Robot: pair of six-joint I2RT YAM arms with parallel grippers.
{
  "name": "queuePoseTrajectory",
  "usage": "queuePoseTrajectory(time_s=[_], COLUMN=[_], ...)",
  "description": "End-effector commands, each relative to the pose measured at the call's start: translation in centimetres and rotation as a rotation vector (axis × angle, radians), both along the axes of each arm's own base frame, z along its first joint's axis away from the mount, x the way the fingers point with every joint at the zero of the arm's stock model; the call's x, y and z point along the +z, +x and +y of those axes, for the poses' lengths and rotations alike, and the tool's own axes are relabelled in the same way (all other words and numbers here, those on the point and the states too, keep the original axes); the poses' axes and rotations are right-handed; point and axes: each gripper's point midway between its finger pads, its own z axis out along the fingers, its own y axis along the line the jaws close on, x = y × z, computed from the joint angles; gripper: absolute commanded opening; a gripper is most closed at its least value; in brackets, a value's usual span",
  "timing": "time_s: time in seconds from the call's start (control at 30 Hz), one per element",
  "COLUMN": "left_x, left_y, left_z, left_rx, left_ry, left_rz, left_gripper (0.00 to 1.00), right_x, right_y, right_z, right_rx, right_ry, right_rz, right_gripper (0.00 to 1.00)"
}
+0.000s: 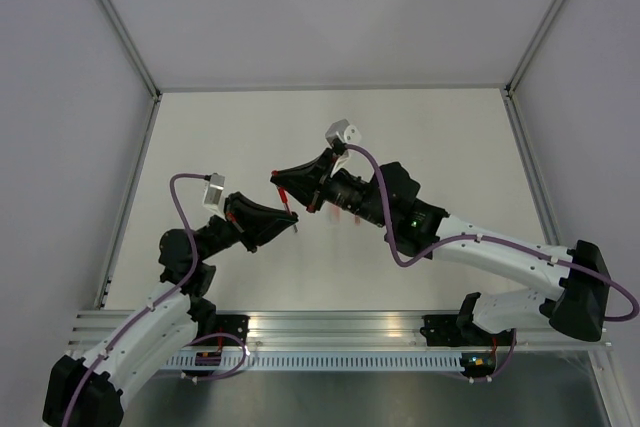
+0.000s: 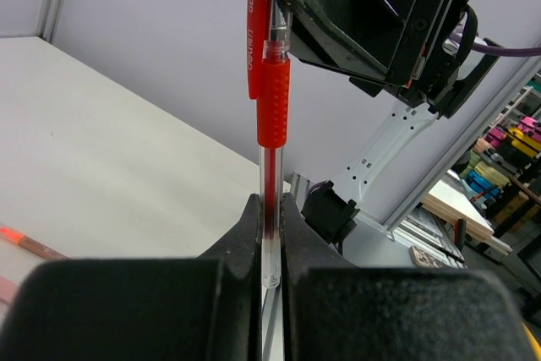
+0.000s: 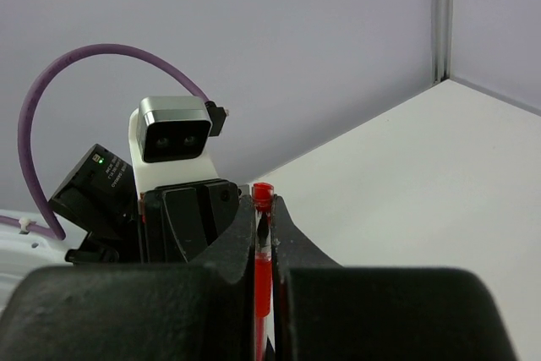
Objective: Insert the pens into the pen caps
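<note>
Overhead, the white table (image 1: 420, 147) was walled by pale panels on its left, far and right edges, with an aluminium rail (image 1: 340, 332) along the near edge. The far half and both far corners lay bare, leaving wide room there. Both arms reached in from the near edge and met over the middle of the table, slightly toward the left edge. The right arm crossed the near-right part, and its purple cable (image 1: 400, 247) looped beside it.

Left gripper (image 1: 295, 224) was pinched tight on the clear barrel of the red pen (image 2: 270, 183), close to the pen's butt end. Right gripper (image 1: 279, 179) faced it tip to tip, jaws pressed together on the red cap (image 2: 254, 31) at the pen's other end. The cap's clip lay alongside the red grip sleeve (image 2: 274, 99).

The pen hung clear of the table and bridged the two grippers. Its long axis ran roughly near to far, cap end toward the far edge and angled a little to the left edge. It tilted relative to the table, cap end higher.

Two slim orange-pink things (image 2: 30, 244) lay flat on the table, well apart from the held pen.
</note>
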Motion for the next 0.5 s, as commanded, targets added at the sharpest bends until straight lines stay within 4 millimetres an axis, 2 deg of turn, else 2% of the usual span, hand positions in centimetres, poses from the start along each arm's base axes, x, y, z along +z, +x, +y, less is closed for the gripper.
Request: queuePoseTrajectory(time_s=[0.0,0.13,0.23,0.33,0.47], left_x=[3.1,3.5,3.0,2.6,2.8], left_y=[1.1,2.3,3.6,4.7,5.1], left_z=[1.1,1.4,1.3,1.5,1.5], left_rx=[0.107,0.166,0.204,0.25,0.26], left_ry=[-0.077,-0.074,-0.037,-0.019,-0.028], left_rz=[-0.063,-0.038,0.0,0.032,0.038], left_gripper=[0.02,0.02,0.02,0.02,0.02], right_x=[-4.7,-7.1,-8.1,-8.9,-9.3], right_y=[-1.3,-1.6,-2.0,-2.1,-2.5], right_z=[1.2,1.1,0.8,0.3,-0.3], right_rx=[0.08,0.093,0.105,0.092,0.102], right_ry=[-0.092,-0.129,-0.142,-0.16,-0.184], right_rz=[0.104,0.143,0.153,0.16,0.15], right_gripper=[0.0,0.0,0.0,0.0,0.0])
